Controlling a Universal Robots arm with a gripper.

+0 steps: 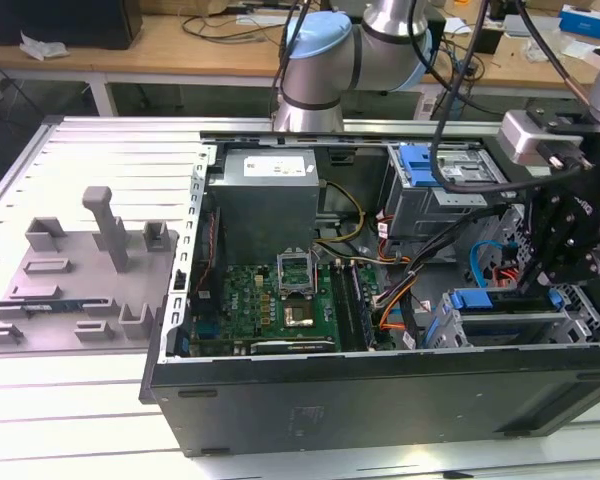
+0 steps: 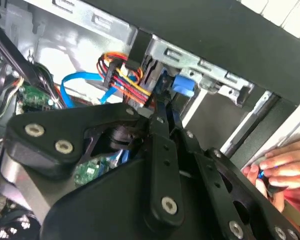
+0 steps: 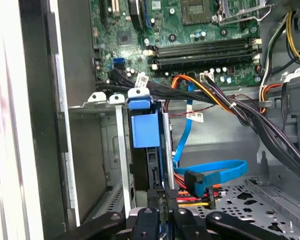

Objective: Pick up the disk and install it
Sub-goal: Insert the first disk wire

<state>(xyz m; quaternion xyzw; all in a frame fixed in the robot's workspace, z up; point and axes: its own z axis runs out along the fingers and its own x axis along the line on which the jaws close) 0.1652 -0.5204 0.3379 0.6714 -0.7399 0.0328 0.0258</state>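
Note:
The disk (image 3: 145,131) stands edge-on in the drive cage (image 3: 102,107) at the case's corner, its blue carrier frame facing out. In the exterior view the disk (image 1: 483,300) lies in the bay at the case's right front. My gripper (image 3: 162,196) sits at the disk's cable end, its black fingers (image 3: 153,197) closed together on the disk's edge. The exterior view has the gripper (image 1: 533,285) reaching down into that bay. In the second wrist view the gripper (image 2: 162,102) points at the blue carrier tab (image 2: 182,85).
The open computer case (image 1: 380,400) holds a motherboard (image 1: 280,300), a grey power-supply box (image 1: 265,200) and an upper cage with a blue latch (image 1: 420,165). Blue and orange cables (image 3: 215,172) run beside the bay. A person's hand (image 2: 282,167) is near the case wall. A grey fixture (image 1: 80,270) lies left.

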